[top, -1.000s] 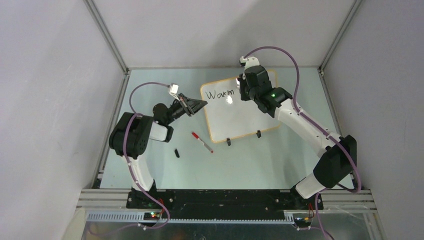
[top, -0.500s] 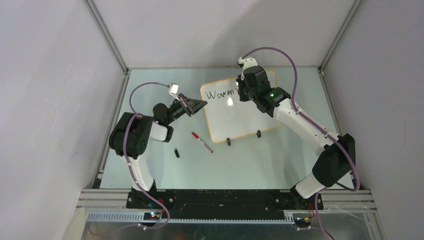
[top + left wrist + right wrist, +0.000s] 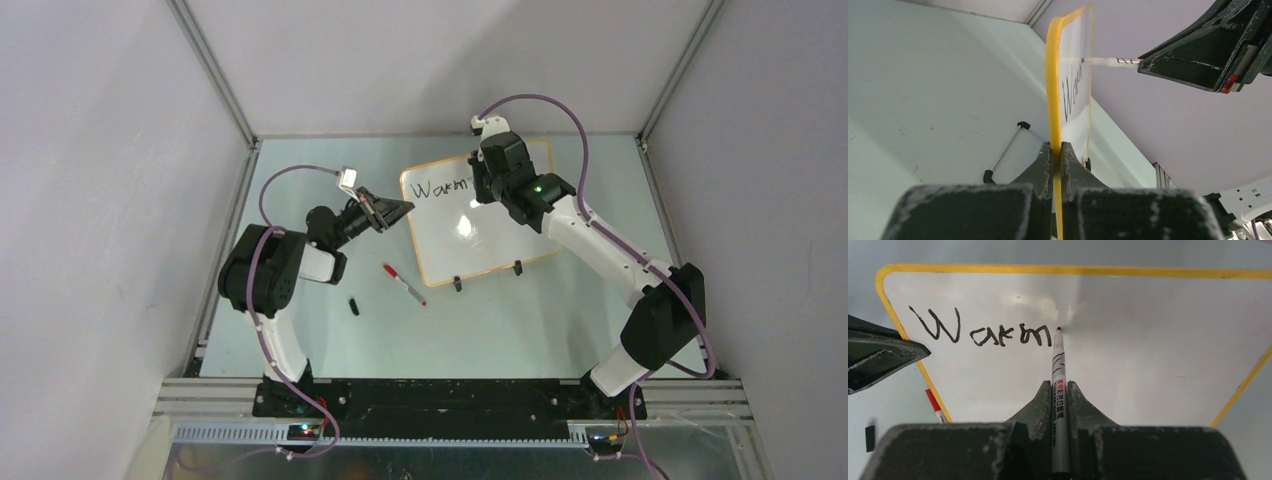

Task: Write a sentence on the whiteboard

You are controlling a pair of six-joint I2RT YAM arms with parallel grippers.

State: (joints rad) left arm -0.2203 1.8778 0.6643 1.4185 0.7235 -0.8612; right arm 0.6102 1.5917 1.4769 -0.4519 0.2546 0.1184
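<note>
As the tip of the black marker (image 3: 1058,360) now sits just past the last hump of the "m", the sentence (image 3: 980,332) reads "Warm" and no more, its thin black strokes running from the 11 o'clock corner of the whiteboard (image 3: 1158,370). Over the past second the right arm has crept slightly toward 9 o'clock in the top view while the letters gained little, so I judge the "t" is about to start and most of the writing is left. The board is glossy white and throws back a lamp glare, with rounded corners, a thin yellow-orange frame and two black clip feet (image 3: 457,284) at its 6 o'clock edge. The right gripper (image 3: 1059,386) is pinching the slim marker between worn dark fingers. At the board's 9 o'clock edge the left gripper (image 3: 1056,149) stays pressed together on the frame, steadying it. A red marker (image 3: 403,284) and a small black cap (image 3: 354,306) lie on the pale table (image 3: 300,170) at 7 o'clock from the board
</note>
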